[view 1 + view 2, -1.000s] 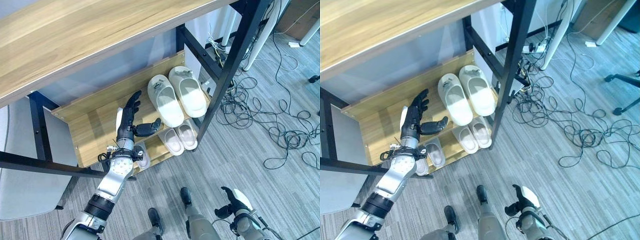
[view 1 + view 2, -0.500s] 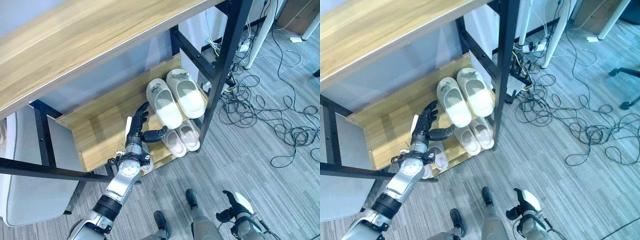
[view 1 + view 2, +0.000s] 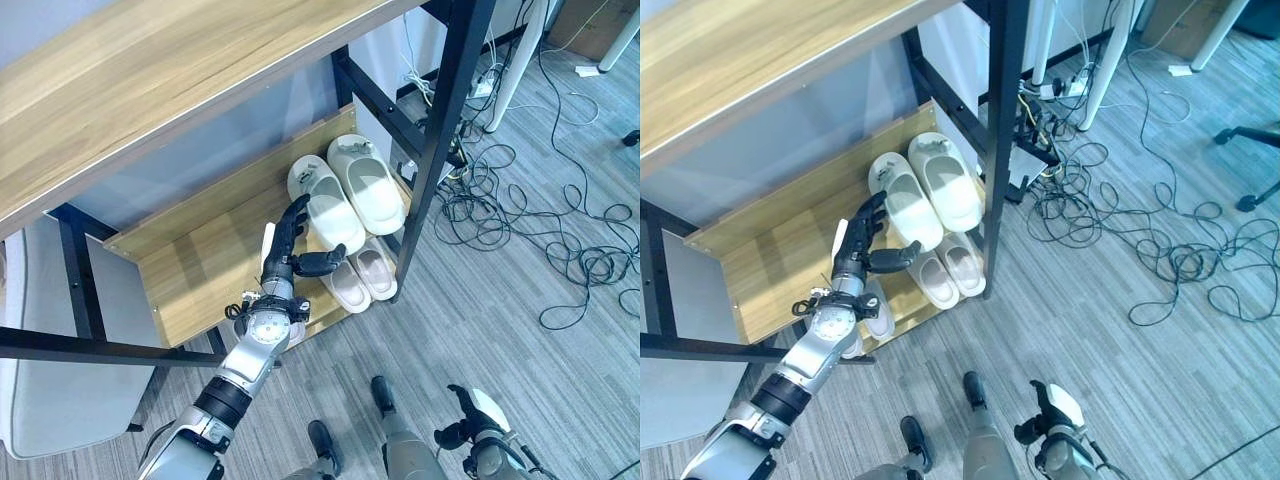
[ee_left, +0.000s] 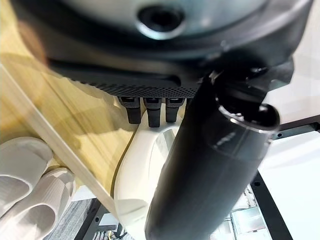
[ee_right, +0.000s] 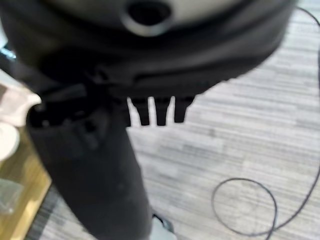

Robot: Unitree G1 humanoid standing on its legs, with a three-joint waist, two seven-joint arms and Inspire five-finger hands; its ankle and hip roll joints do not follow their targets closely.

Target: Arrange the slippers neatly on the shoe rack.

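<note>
A pair of large white slippers lies side by side at the right end of the rack's upper wooden shelf. My left hand is open above that shelf, its fingers stretched toward the toe of the nearer slipper and its thumb pointing right. I cannot tell if it touches. A smaller pale pair sits on the lower shelf, with another pale slipper partly hidden under my left wrist. My right hand hangs open low over the floor.
A black frame post stands just right of the slippers. A broad wooden top overhangs the rack. Tangled black cables cover the grey floor at the right. A grey panel stands at the left.
The camera has shifted a little. My left hand has moved right along the upper shelf, closer to the white slippers. The slippers have not moved.
</note>
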